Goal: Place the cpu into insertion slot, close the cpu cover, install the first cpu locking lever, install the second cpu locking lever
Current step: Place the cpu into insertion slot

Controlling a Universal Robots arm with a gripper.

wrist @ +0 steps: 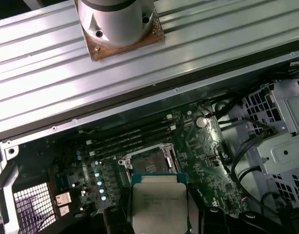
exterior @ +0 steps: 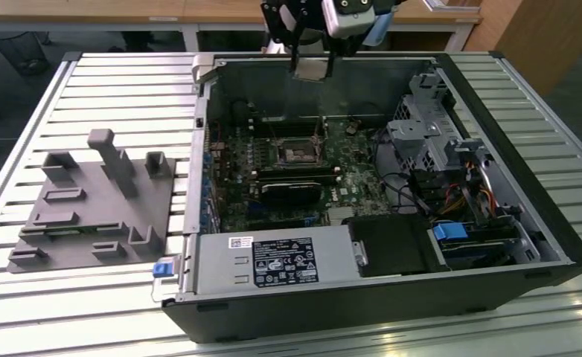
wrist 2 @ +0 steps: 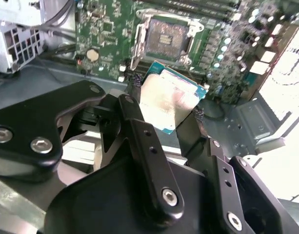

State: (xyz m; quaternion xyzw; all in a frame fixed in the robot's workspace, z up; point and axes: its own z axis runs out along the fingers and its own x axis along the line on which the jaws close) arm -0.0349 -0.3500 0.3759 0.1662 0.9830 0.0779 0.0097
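- Slatted metal counter [exterior: 92,82] with an open PC case [exterior: 539,223] sitting on it, side panel off, green board facing up.
- Jaws are clamped shut on the cpu [wrist 2: 168,100], with a black finger [wrist 2: 139,131] pressed against each of two opposite edges.
- The chip's dull silver top shows in both wrist views. It hangs up near the case's rim, clear of the board.
- Insertion slot [wrist 2: 166,41] is down below the jaws, well apart from the chip.
- Long black memory slots [wrist: 129,136] run just beside that slot.
- Grey fixture block [exterior: 92,201] sits on the counter, well off to one side of the jaws.
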